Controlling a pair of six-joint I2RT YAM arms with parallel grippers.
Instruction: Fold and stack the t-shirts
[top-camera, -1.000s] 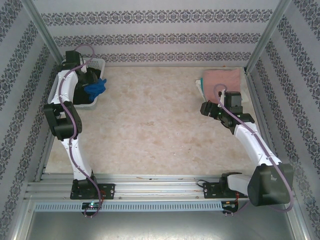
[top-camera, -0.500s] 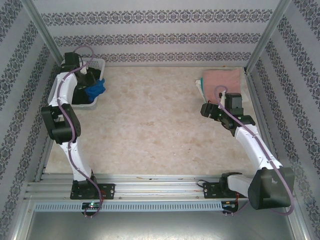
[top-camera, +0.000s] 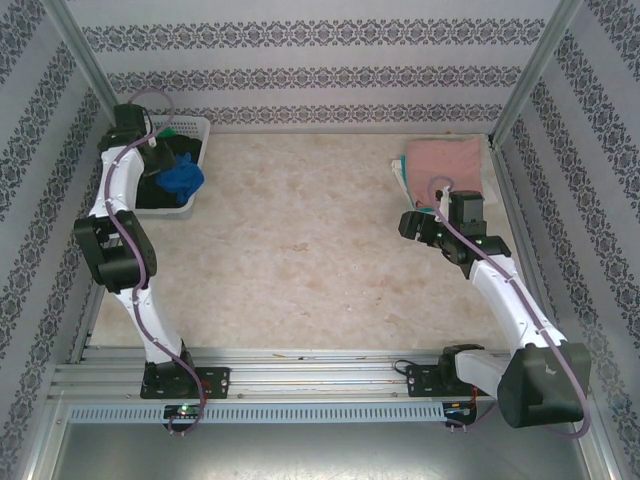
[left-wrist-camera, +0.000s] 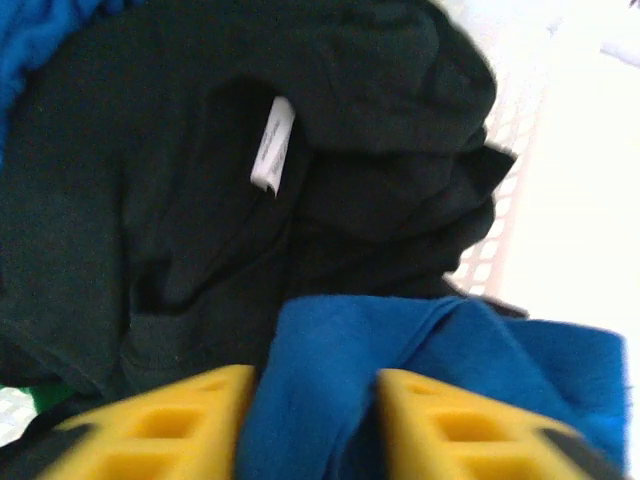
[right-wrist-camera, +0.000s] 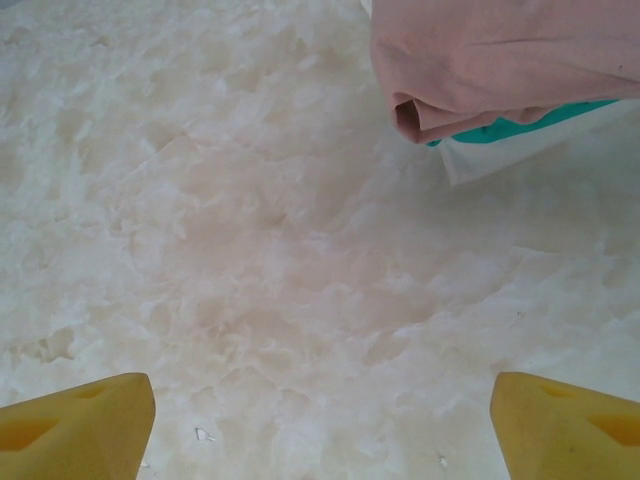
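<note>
Table: beige marbled top, matte, under soft even light. Walls close it in on three sides, with pale wallpaper carrying horizontal bands of dark floral ornament. Aluminium posts slant up at the two far corners. Near edge: ribbed aluminium rails, then a white slotted strip, then a dull grey metal sheet along the bottom.

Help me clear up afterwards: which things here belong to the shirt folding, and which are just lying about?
Job: blue shirt, black shirt, pink shirt, green shirt, basket, table.
Lying about: nothing.
</note>
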